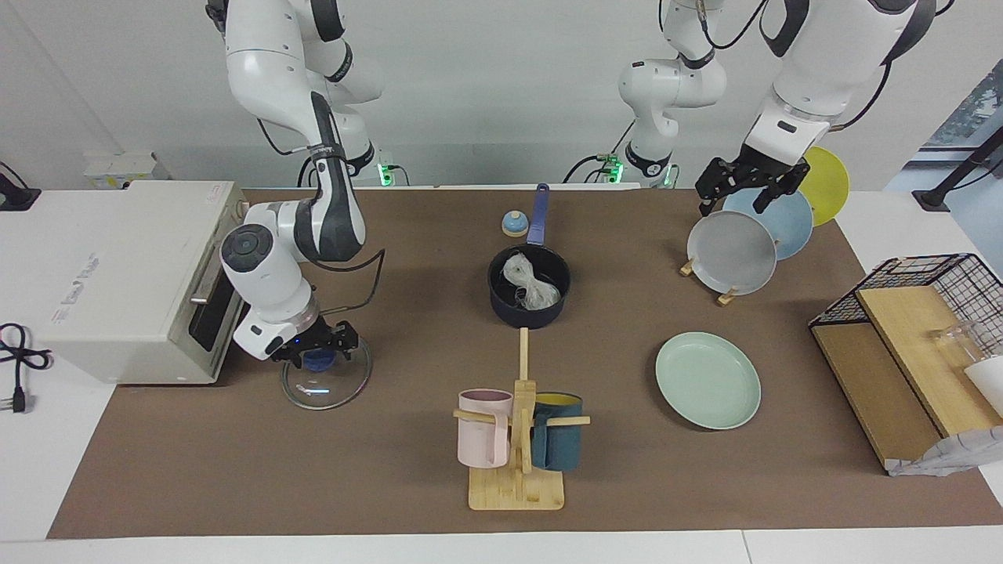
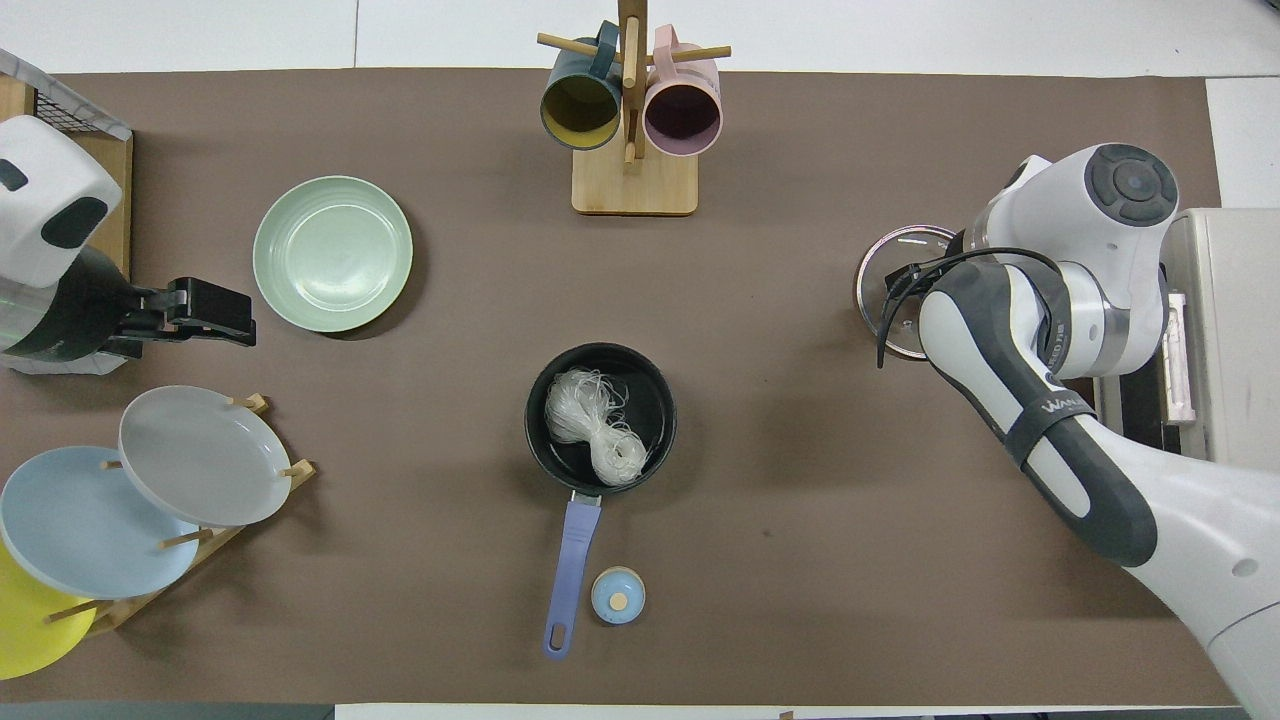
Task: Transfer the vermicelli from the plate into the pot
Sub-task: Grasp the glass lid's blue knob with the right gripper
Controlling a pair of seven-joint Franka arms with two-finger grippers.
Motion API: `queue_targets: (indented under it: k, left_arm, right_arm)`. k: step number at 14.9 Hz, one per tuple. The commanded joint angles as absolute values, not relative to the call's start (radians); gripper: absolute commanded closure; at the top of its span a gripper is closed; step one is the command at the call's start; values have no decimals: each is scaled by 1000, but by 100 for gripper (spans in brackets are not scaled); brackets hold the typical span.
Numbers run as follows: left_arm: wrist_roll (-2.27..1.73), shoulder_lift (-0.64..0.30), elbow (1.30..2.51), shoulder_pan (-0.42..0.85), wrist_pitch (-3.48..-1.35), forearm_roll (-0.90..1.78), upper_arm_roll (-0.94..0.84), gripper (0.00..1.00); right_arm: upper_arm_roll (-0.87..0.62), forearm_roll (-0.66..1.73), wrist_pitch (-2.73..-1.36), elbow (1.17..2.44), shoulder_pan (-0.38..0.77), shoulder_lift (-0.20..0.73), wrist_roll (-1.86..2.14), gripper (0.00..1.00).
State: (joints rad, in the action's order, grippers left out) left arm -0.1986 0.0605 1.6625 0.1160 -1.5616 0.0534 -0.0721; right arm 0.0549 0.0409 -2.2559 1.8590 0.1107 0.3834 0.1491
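Observation:
The vermicelli (image 1: 530,287) (image 2: 594,427) lies as a white tangle inside the dark navy pot (image 1: 505,311) (image 2: 660,398), whose blue handle points toward the robots. The mint-green plate (image 1: 707,381) (image 2: 332,253) lies bare, toward the left arm's end of the table. My right gripper (image 1: 317,350) is low over a glass lid (image 1: 321,388) (image 2: 885,300), open, with a finger on each side of the lid's blue knob. In the overhead view the right arm covers that gripper. My left gripper (image 1: 733,200) (image 2: 235,318) hangs open over the plate rack and holds nothing.
A rack (image 1: 726,298) (image 2: 200,455) holds grey, light blue and yellow plates. A wooden stand (image 1: 517,489) (image 2: 633,180) carries a pink mug and a teal mug. A white oven (image 1: 117,274) stands beside the lid. A wire basket (image 1: 913,270) and a small blue knob-shaped thing (image 1: 514,225) also stand here.

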Motion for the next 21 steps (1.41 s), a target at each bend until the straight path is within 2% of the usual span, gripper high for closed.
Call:
queue_targets:
  k: [1, 7, 12, 15, 21]
  left_arm:
    - [-196, 31, 1622, 133, -1487, 8, -60, 0]
    - [-196, 29, 1603, 120, -1480, -17, -81, 0]
    - [-201, 31, 1605, 92, -1496, -14, -109, 0]
    - [-201, 34, 1606, 92, -1500, -14, -110, 0]
    - [-207, 40, 1611, 92, -1517, 23, -104, 0]
  right_arm:
    - [52, 20, -2278, 1881, 104, 371, 186, 7]
    - [52, 20, -2270, 1878, 100, 371, 190, 15]
    - [52, 20, -2263, 1876, 100, 371, 204, 37]
    - [52, 20, -2252, 1870, 100, 370, 204, 46]
    - [52, 25, -2232, 1855, 101, 368, 204, 48]
